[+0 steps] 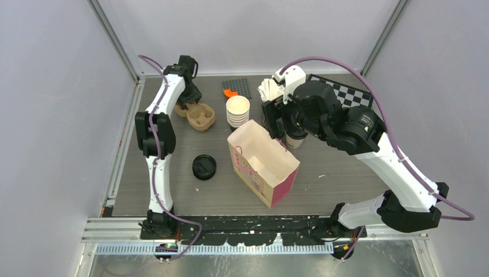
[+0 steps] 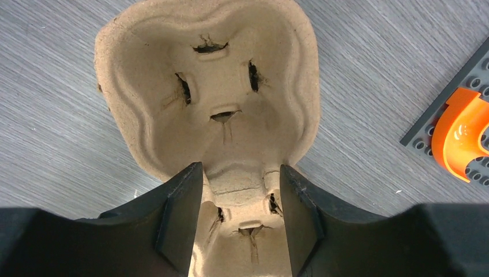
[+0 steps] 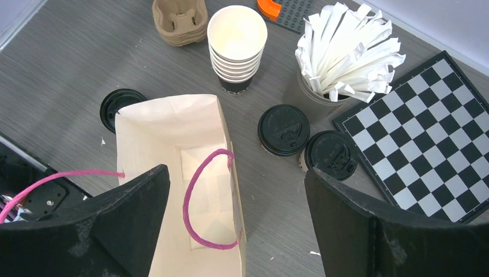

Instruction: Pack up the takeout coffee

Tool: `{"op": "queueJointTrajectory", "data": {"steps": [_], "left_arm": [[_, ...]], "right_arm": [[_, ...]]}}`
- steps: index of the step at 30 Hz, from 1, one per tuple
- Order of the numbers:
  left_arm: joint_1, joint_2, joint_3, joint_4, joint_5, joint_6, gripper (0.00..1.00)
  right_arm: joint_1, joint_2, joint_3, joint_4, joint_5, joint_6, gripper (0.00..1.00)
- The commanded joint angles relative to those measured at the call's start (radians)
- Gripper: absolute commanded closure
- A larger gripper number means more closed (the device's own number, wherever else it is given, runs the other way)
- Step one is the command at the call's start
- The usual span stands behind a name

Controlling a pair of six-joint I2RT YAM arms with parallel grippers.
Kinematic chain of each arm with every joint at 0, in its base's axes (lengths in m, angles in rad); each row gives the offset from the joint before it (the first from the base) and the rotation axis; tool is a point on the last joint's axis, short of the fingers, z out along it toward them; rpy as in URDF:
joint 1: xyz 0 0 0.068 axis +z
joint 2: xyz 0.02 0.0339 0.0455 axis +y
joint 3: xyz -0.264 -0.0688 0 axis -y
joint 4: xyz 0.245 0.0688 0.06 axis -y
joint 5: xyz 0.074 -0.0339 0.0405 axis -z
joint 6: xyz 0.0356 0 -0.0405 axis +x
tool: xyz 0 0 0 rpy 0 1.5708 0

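Checking left gripper (image 2: 241, 170): fingers astride pulp carrier (image 2: 207, 86); we cannot tell whether they pinch.
Right gripper (image 3: 235, 172): fingers spread, raised near paper bag (image 3: 173, 121).
Takeout coffee (image 3: 283, 130): two cups between bag and checkerboard (image 3: 427, 127).

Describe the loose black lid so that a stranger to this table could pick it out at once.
Start at the open paper bag with pink handles, mid-table. Just left of it a black lid lies alone on the table. Unlike the two capped cups right of the bag, it covers no cup.
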Motion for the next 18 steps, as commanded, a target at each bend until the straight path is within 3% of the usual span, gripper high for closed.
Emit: {"op": "queueJointTrajectory", "data": {"steps": [1,11,18], "left_arm": [[0.007,0.008,0.038,-0.005,0.001,-0.011,0.47],[0.007,0.009,0.015,-0.017,0.014,-0.022,0.54],[0.007,-0.008,0.017,-0.037,0.009,-0.034,0.52]], "right_arm": [[0.004,0.008,0.008,0.021,0.025,-0.022,0.09],[0.004,0.028,0.01,0.022,0.028,-0.042,0.09],[0.005,0.021,-0.005,0.022,0.034,-0.051,0.09]]}}
